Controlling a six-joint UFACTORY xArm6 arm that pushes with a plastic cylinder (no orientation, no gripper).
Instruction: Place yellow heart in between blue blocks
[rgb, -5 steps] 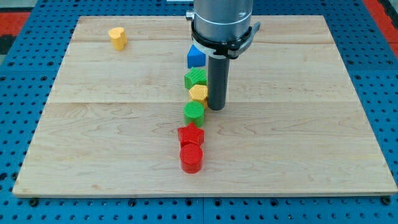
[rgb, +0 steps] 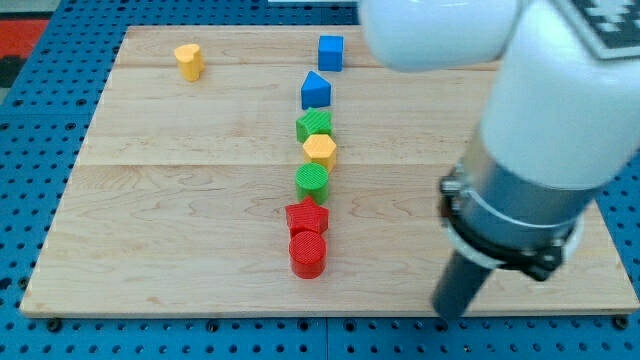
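The yellow heart (rgb: 188, 60) lies near the board's top left corner. A blue cube (rgb: 331, 52) sits at the top centre, with a blue pointed block (rgb: 315, 90) just below and left of it. My tip (rgb: 450, 311) is at the board's bottom right edge, far from all blocks. The arm fills the view's right side.
A column runs down the board's middle below the blue blocks: a green block (rgb: 314, 126), a yellow hexagon (rgb: 319, 150), a green cylinder (rgb: 312, 181), a red star (rgb: 307, 216) and a red cylinder (rgb: 307, 254). The wooden board (rgb: 150, 220) lies on a blue pegboard.
My arm has swung from beside the yellow hexagon to the bottom right of the board. This has uncovered the blue cube at the top. No block has moved.
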